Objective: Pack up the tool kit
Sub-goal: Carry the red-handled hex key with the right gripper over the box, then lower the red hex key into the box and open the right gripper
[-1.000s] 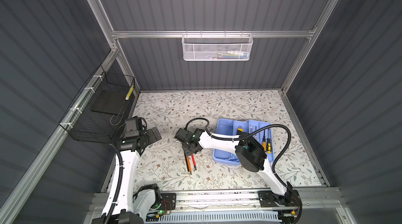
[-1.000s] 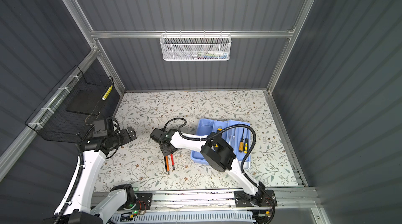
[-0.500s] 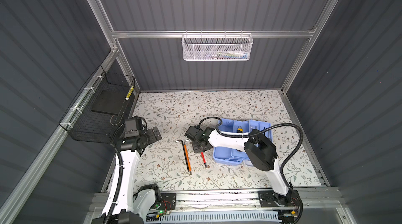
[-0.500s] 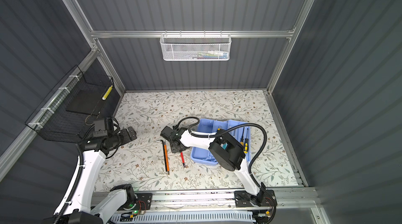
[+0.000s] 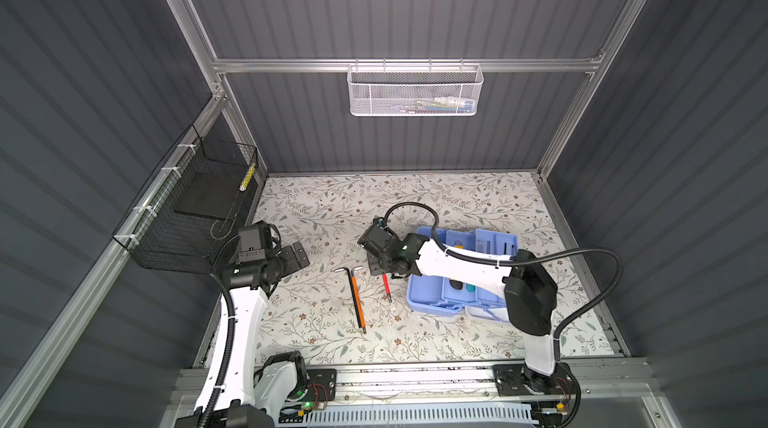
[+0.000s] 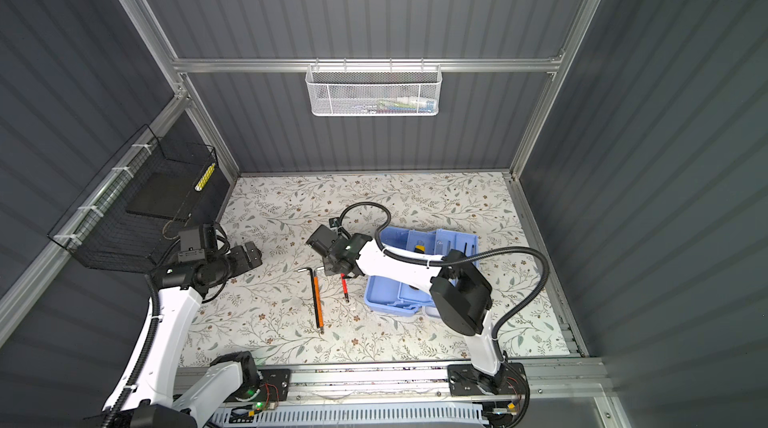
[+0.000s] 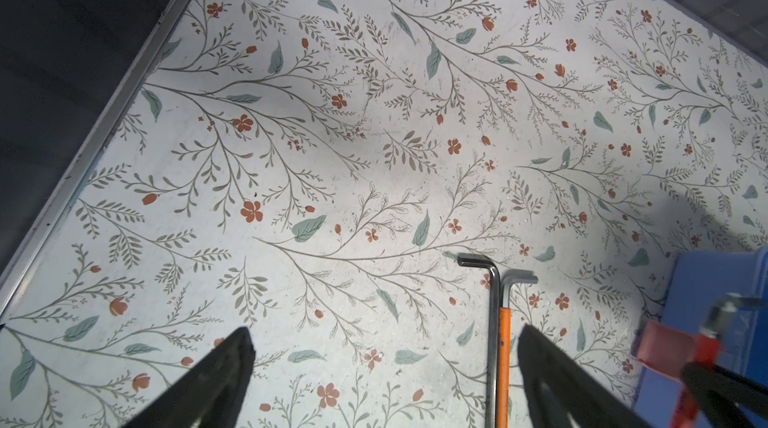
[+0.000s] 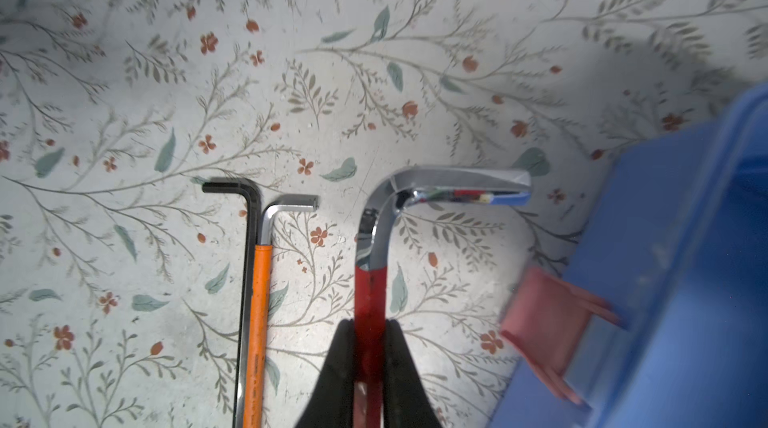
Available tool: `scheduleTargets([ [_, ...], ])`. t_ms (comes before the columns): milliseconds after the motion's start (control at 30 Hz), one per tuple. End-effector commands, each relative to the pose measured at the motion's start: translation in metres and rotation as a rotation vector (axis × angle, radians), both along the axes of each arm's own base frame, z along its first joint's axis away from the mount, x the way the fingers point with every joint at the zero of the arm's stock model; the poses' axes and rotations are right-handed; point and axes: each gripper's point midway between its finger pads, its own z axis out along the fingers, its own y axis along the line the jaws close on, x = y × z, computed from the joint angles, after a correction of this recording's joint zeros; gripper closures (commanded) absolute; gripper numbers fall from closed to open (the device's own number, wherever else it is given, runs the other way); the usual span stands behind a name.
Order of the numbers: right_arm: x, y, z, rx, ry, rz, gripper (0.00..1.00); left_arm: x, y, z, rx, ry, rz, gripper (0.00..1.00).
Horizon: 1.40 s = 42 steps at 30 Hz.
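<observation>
Three hex keys sit left of the open tool kit (image 5: 432,299) in a top view, where the right end effector (image 5: 381,270) reaches across the floral tabletop (image 5: 332,205) and pinches the red-sleeved hex key (image 5: 387,286). The orange-sleeved hex key (image 5: 357,301) and the black hex key (image 5: 341,269) rest side by side, touching, just beside it. The left end effector (image 5: 297,257) hovers well apart, near the black wire basket (image 5: 187,230), spread wide and empty.

From the left wrist we see its wide fingers (image 7: 216,380) framing bare tabletop, the two resting keys close to one finger.

From the right wrist we see the jaws closed narrow on the red sleeve, the chrome bend jutting ahead, the kit's blue wall and pink latch (image 8: 540,318) close by.

We judge the key light, rigid and slick on its bare steel, so the sleeve is the place to hold; a grip far from the middle may let it swing. Whether its long end has cleared the tabletop we cannot tell. The kit itself looks like thin, light plastic that could slide if bumped.
</observation>
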Motion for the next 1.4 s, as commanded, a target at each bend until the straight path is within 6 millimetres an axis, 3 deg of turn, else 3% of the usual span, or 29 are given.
scheduleTargets([
  [0, 0.014, -0.035, 0.034, -0.015, -0.095, -0.085, 0.99, 0.001, 0.0, 0.003, 0.003, -0.009, -0.014, 0.01],
  [100, 0.016, -0.062, 0.054, -0.01, -0.136, -0.14, 0.99, 0.002, 0.0, 0.003, 0.003, -0.01, -0.013, 0.01],
  [200, 0.016, -0.095, 0.059, -0.045, -0.159, -0.202, 0.99, 0.002, 0.001, 0.002, 0.003, -0.006, -0.013, 0.01],
  [300, 0.015, -0.124, 0.047, -0.073, -0.142, -0.26, 1.0, 0.002, -0.001, 0.002, -0.003, -0.006, -0.019, 0.01],
  [433, 0.018, -0.144, 0.024, -0.109, -0.11, -0.304, 1.0, 0.002, -0.001, 0.001, -0.005, -0.004, -0.022, 0.01],
  [733, 0.028, -0.135, -0.024, -0.116, -0.042, -0.324, 1.0, 0.003, -0.002, 0.001, -0.012, -0.007, -0.023, 0.01],
  [1200, 0.041, -0.121, -0.077, -0.034, 0.071, -0.344, 1.0, 0.003, -0.001, 0.001, -0.007, -0.005, -0.021, 0.01],
  [1367, 0.043, -0.12, -0.088, -0.013, 0.097, -0.353, 0.9, 0.003, 0.0, 0.001, -0.004, -0.004, -0.014, 0.0],
])
